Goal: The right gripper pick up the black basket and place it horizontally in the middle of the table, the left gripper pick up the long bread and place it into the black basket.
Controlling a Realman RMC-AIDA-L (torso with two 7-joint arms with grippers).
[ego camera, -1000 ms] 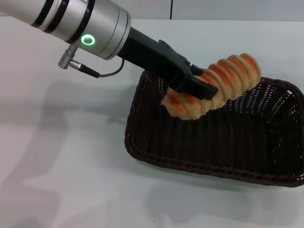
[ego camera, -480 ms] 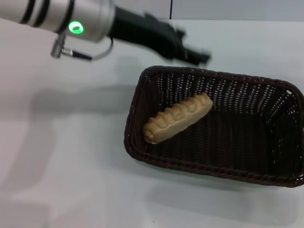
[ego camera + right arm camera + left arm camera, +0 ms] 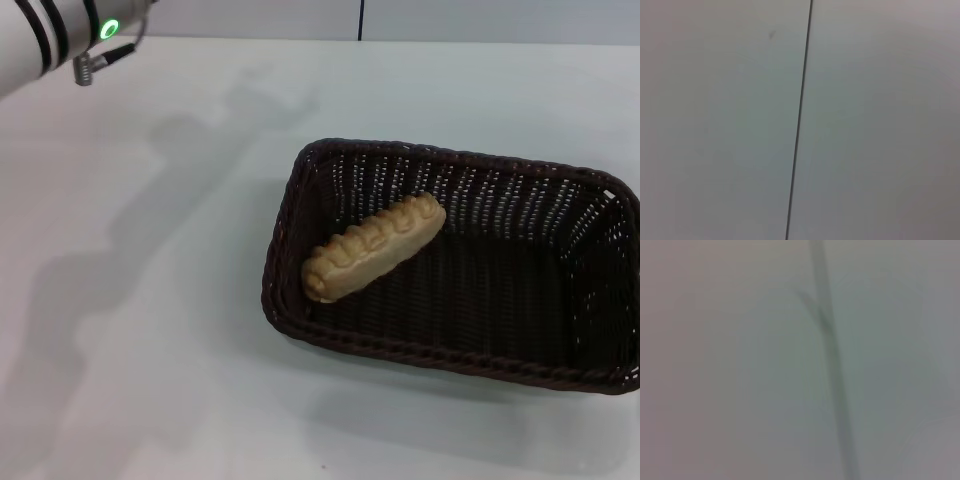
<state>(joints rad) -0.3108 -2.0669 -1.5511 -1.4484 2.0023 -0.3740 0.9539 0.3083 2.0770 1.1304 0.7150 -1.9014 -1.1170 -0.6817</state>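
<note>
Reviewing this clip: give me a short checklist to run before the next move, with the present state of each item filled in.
1. Bread inside the basket: ok, it lies slantwise on the basket floor near the left end.
2. Basket flat on the table, long side across: ok.
3. Bread free of any pincer: ok, nothing touches it.
4. Left arm clear of the basket: ok, only its banded end shows at the far left corner.
5. Left pincer open or shut: cannot tell, it is out of view.
6. Right arm parked: ok, it is all but still above the table.
</note>
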